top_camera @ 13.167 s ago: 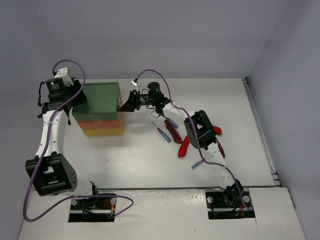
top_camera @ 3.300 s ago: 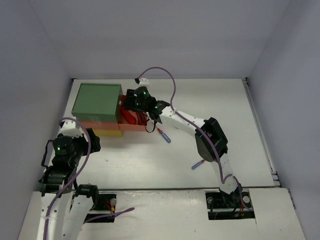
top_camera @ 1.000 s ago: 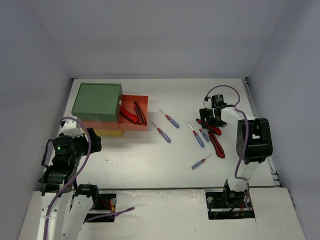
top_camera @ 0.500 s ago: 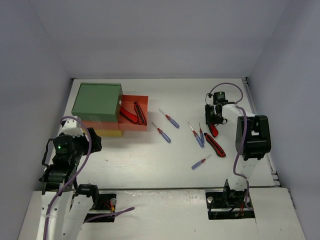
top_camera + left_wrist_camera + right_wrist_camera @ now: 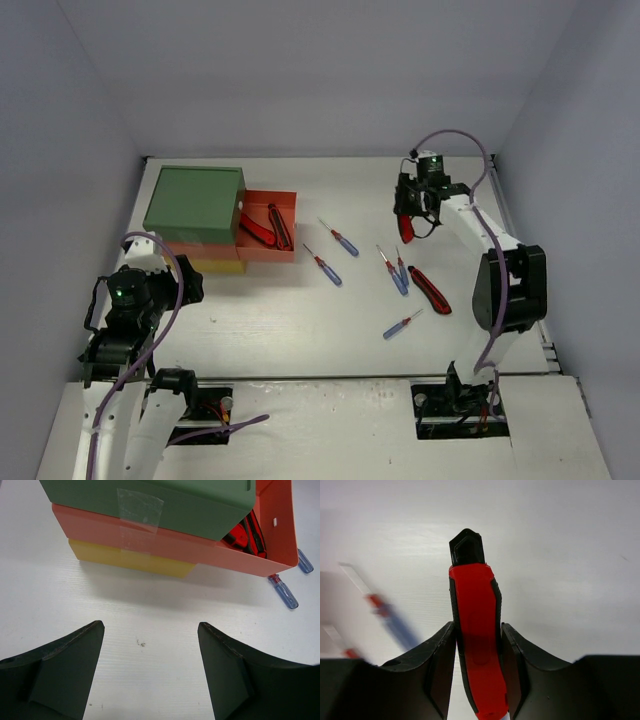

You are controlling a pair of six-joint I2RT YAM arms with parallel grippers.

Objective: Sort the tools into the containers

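My right gripper (image 5: 408, 222) is shut on a red-and-black utility knife (image 5: 476, 630), held above the table at the back right; the knife also shows in the top view (image 5: 406, 228). A second utility knife (image 5: 430, 289) lies on the table. Several blue-and-red screwdrivers (image 5: 325, 268) lie mid-table. The cabinet has a green top (image 5: 195, 202), an orange-red middle drawer (image 5: 285, 252) pulled open with red-and-black knives (image 5: 262, 226) inside, and a yellow bottom (image 5: 131, 561). My left gripper (image 5: 150, 672) is open and empty, raised in front of the cabinet.
Grey walls enclose the table at the back and sides. A screwdriver (image 5: 283, 591) lies just right of the open orange-red drawer (image 5: 280, 535). The right arm's purple cable (image 5: 455, 140) loops near the back right corner.
My right gripper has closed on a utility knife at the right, lifted it and carried it toward the back. One knife stays on the table. The left arm has moved from beside the cabinet to in front of it.
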